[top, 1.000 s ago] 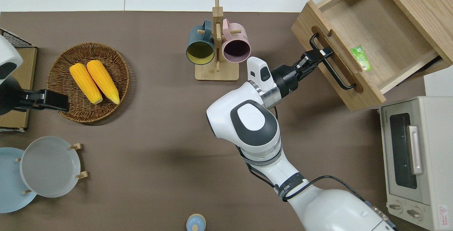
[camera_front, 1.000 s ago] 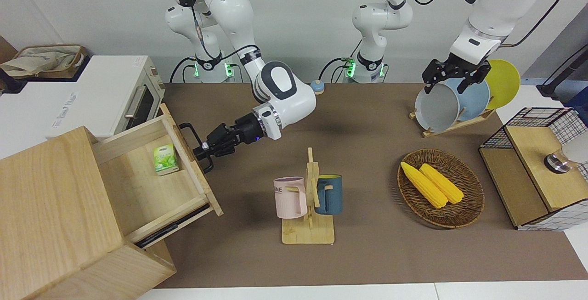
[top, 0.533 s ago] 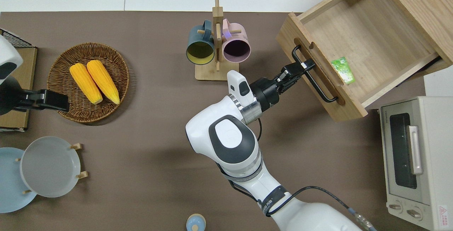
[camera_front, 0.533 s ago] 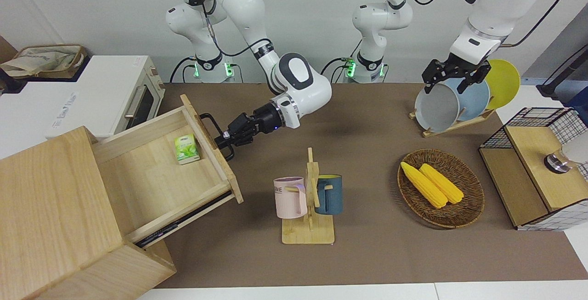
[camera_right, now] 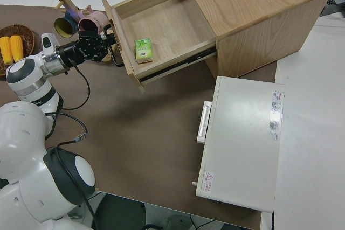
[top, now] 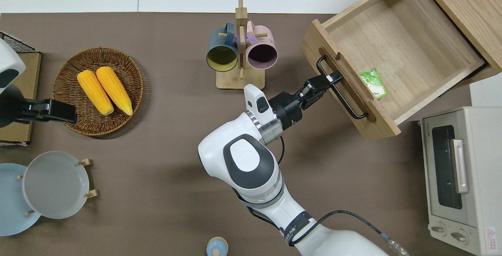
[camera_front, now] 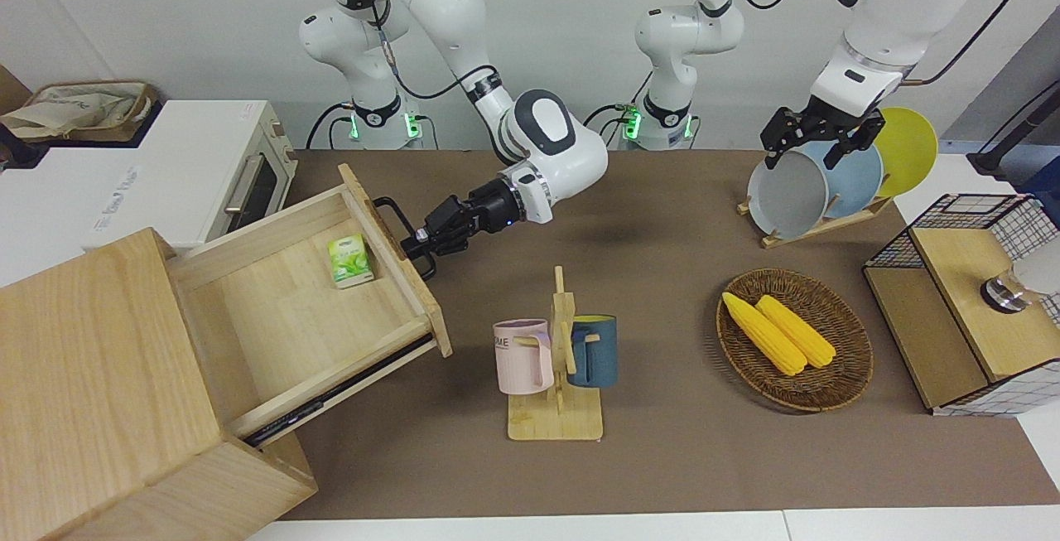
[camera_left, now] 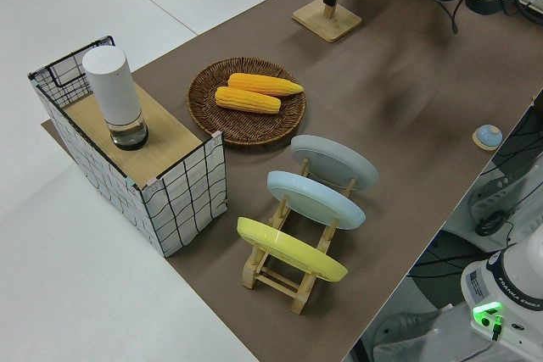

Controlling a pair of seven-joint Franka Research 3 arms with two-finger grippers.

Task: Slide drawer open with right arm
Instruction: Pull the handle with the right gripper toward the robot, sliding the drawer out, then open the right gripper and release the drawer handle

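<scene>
Wide shallow light-wood drawer (camera_front: 310, 309) with black metal loop handle (top: 340, 93): pulled well out of the large pale wooden box (camera_front: 91, 375) at the right arm's end of the brown bench (camera_front: 662, 458); small green carton (top: 373, 83) inside, lying against the front panel. Right claw (top: 328, 80): black two-finger type, pinched onto the loop handle near its middle. Right arm (top: 251, 162): white, jointed, reaching low across the bench toward the drawer front, wrist nearly level, blue light showing at the wrist. Change against a second ago: drawer drawn farther out, front panel closer to the wooden mug stand (camera_front: 556, 392) carrying a pink and a blue mug; arm elbow moved along with the hand; carton carried along with the drawer. Left arm: parked; its claw (camera_front: 816, 139) is spread open.
</scene>
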